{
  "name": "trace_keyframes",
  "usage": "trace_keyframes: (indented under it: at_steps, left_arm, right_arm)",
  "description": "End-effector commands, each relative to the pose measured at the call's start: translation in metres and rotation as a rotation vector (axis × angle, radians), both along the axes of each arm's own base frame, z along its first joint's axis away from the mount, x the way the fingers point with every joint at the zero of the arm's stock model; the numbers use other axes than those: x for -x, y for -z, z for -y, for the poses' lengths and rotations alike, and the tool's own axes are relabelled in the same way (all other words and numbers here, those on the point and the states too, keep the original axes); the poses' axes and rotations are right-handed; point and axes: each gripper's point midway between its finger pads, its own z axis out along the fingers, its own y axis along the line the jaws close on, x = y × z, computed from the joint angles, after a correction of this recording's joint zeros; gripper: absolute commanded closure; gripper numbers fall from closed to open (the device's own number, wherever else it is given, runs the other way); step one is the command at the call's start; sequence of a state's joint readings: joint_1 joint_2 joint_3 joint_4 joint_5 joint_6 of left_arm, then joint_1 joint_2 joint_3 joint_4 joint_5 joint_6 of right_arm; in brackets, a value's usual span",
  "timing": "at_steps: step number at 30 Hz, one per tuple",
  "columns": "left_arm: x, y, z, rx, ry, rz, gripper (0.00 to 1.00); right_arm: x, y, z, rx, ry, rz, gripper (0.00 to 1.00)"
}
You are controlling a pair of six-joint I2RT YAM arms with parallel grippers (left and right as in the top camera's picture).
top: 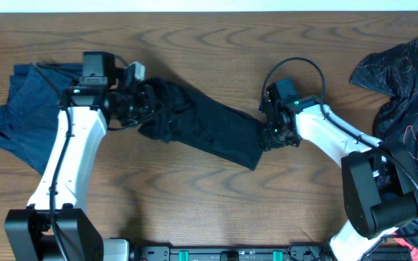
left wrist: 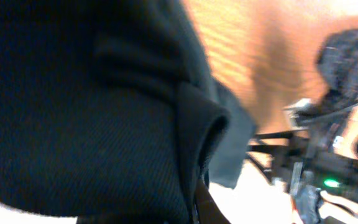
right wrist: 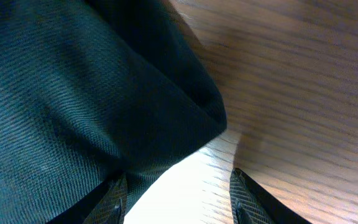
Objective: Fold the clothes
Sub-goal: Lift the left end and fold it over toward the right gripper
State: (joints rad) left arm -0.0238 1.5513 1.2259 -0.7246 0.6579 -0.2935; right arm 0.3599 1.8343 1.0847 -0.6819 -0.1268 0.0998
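The black shirt (top: 202, 123) lies bunched into a long band across the middle of the table, stretched between my two grippers. My left gripper (top: 140, 101) is shut on its left end; in the left wrist view the dark cloth (left wrist: 73, 106) fills most of the picture and hides the fingers. My right gripper (top: 271, 134) sits at the shirt's right end. In the right wrist view it (right wrist: 176, 199) stands open, with its fingertips (right wrist: 244, 199) apart. The shirt's edge (right wrist: 61, 93) lies behind the left finger, and bare wood shows between the two.
Dark blue clothing (top: 20, 109) lies folded at the table's left edge, under the left arm. A black swirl-patterned garment (top: 405, 80) is heaped at the right edge, beside the right arm's base. The wooden table (top: 194, 210) runs on toward the front.
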Motion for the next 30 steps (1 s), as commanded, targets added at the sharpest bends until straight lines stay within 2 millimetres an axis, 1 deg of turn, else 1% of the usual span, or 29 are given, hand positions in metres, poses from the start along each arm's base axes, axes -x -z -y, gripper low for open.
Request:
trace_keyframes:
  at_steps: [1,7,15,20,25,30]
  left_arm:
    - [-0.002,-0.027,0.033,0.109,0.044,0.036,0.94]
    - [0.004,-0.033,0.078,0.111,0.159,0.097,0.95]
    - [0.025,-0.017,0.118,-0.017,0.252,0.112,0.93]
    - [0.034,-0.009,0.133,-0.062,0.291,0.111,0.93]
    - [0.036,0.005,0.136,-0.144,0.293,0.106,0.93]
    - [0.038,0.01,0.144,-0.176,0.311,0.124,0.93]
  right_arm:
    - [0.011,0.004,-0.01,-0.015,-0.014,-0.014,0.48]
    - [0.012,0.004,-0.015,-0.019,-0.016,-0.008,0.47]
    - [0.012,0.004,-0.015,-0.019,-0.016,-0.01,0.46]
    - [0.013,0.005,-0.015,-0.017,-0.016,-0.013,0.46]
    - [0.014,0.005,-0.015,-0.016,-0.016,-0.018,0.46]
    - [0.015,0.005,-0.015,-0.018,-0.011,-0.023,0.45]
